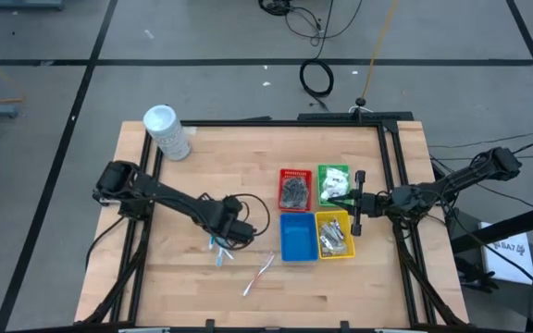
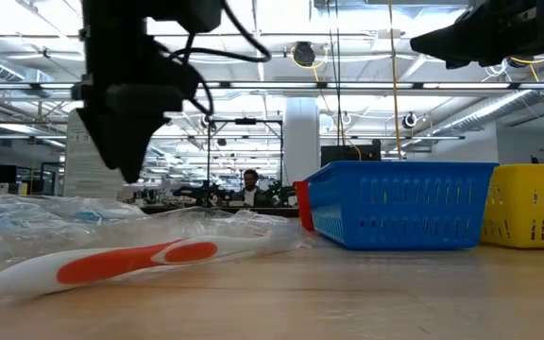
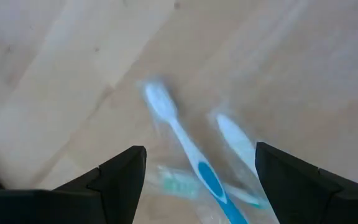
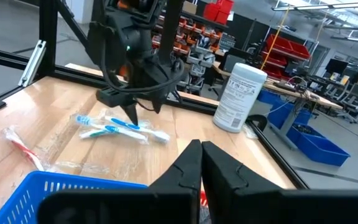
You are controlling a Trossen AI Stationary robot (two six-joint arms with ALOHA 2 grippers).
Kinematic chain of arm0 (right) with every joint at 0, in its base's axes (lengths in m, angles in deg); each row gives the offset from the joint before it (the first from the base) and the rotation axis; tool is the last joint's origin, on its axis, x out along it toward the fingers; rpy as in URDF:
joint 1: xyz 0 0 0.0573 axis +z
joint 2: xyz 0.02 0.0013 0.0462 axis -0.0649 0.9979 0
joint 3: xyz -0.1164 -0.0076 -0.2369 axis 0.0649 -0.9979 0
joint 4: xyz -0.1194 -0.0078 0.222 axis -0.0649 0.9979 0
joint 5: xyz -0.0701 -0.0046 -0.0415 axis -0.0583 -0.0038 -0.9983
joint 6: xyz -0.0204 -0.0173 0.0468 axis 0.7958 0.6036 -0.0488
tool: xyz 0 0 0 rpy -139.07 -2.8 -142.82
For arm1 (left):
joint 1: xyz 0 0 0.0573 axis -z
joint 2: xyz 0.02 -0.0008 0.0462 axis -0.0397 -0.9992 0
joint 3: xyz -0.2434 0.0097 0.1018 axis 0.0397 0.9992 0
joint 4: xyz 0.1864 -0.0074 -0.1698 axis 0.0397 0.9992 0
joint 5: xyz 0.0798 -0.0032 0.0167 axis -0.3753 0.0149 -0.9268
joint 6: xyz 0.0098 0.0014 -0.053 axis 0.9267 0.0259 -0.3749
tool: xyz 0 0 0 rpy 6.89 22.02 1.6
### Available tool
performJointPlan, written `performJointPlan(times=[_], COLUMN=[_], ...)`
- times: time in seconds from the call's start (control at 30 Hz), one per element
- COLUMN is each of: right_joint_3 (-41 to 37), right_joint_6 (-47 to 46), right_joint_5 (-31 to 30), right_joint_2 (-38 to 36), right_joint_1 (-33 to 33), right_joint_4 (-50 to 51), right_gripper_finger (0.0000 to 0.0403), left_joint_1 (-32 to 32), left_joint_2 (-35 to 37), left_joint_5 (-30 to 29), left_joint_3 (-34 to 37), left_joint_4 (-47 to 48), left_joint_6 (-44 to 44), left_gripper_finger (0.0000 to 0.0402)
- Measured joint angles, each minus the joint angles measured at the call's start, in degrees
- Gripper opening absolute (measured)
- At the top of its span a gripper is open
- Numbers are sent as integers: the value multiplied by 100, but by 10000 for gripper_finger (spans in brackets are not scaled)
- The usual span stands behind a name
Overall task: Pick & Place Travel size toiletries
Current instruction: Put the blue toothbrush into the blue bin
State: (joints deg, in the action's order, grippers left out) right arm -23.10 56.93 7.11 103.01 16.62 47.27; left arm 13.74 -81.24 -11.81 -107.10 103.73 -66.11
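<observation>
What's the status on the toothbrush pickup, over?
Left gripper open above clear-wrapped blue-and-white toothbrushes. Right gripper shut over square trays. Nothing held; path clear.

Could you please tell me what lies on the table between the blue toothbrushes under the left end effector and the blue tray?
A wrapped red-and-white toothbrush lies between the blue toothbrushes and the blue tray, nearer the table's front edge; the high view shows it.
</observation>
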Motion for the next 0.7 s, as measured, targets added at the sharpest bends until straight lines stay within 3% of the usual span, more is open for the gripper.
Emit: performJointPlan(times=[0.17, 0.4, 0.7], right_joint_3=[0, 0, 0], right_joint_6=[-1, -11, -146], right_joint_5=[0, 0, 0], right_joint_2=[2, 2, 2], right_joint_1=[0, 2, 0], right_joint_4=[25, 21, 23], right_gripper_finger=[1, 1, 1], left_joint_1=[-29, -311, -594], left_joint_2=[153, 193, 198], left_joint_5=[193, 377, 555], left_joint_3=[613, 1609, 1785], left_joint_4=[-117, -1414, -2158], left_joint_6=[-538, -649, -265], left_gripper_finger=[294, 294, 281])
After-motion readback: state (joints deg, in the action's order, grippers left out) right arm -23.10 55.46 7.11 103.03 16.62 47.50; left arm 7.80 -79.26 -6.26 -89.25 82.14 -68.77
